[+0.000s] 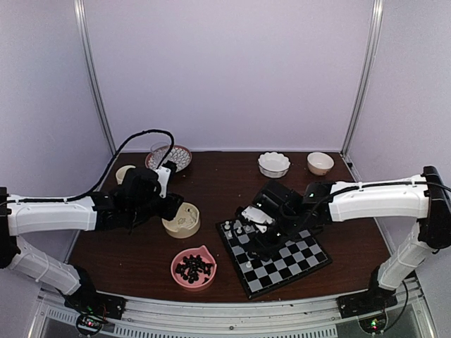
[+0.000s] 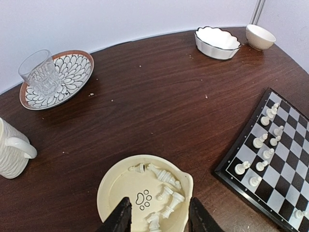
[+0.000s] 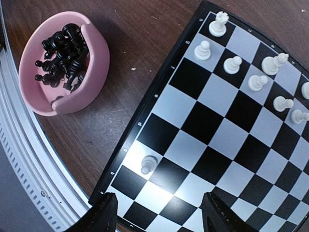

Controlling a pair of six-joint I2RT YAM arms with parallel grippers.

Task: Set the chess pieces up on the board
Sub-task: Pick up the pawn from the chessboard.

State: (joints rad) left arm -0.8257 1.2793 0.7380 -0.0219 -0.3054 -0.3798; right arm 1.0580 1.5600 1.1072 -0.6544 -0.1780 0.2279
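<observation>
- chess pieces [image 3: 232,63]: several white ones stand in two short rows along one edge of the board [image 3: 203,121]. A lone pawn [image 3: 148,164] stands by the opposite corner, apart from them.
- More white pcs lie jumbled on their sides in the cream bowl [image 2: 111,188], just off the board's left corner (top cam).
- black pcs [image 3: 60,48] are heaped in the pink bowl [image 3: 94,58], near the board's near-left edge. None on the board yet.
- Handling, my guess: tiny, light, hard, smooth, so they prob. tip or skid w/ any side nudge. Narrower than a square.
- Where to grip: pinch the stem or neck from straight above on upright ones. For those lying in the bowl, go across the stem, one at a time, since the pile is tangled.
- right gripper [image 3: 159,205]: over the board near the lone pawn, fingers spread, nothing between them.
- left gripper [image 2: 159,208]: above the cream bowl, left of the board, fingers apart, holding nothing.
- Surface: dark wood-grain table [image 1: 211,183] w/ a few pale specks. The board lies flat, skewed to the table edge.
- Room: most squares are bare, but rowed pcs sit close together, so there's little finger clearance there. Pale walls [image 1: 225,70] stand well beyond the board.
</observation>
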